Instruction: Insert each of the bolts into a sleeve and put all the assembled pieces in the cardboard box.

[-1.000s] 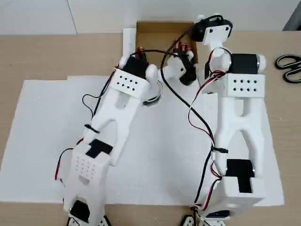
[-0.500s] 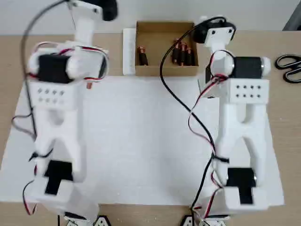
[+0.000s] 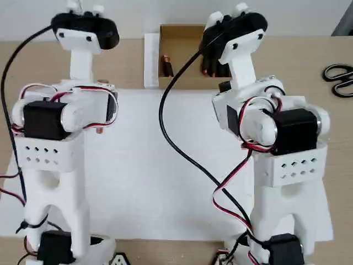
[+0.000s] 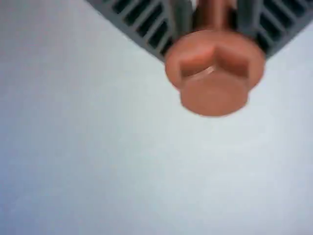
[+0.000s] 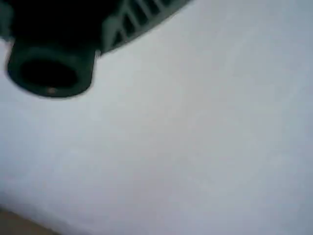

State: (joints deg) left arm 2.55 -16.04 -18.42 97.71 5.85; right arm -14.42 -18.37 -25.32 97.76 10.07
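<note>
A copper-coloured bolt with a hexagonal head on a round flange is pinched by its shank between the left jaws, whose grey inner faces are ribbed. It is held above a white foam sheet with a fine, grainy surface.

A black sleeve, a short tube with a round open mouth, is gripped by the right jaws. One ribbed grey face of them is seen beside it. This sleeve is also held over the white sheet, near an edge where the brown bench begins.

In the high view the two white plastic arms are folded back, one at each side of the sheet. An open cardboard box is placed on the wooden bench, just behind the far edge of the sheet. Assembled pieces, dark with copper ends, are lying in it. One is near its left wall, and the others are partly hidden by the right arm. A white foam strip is set just beside the box. Scissors with black handles are lying at the right edge of the bench.
</note>
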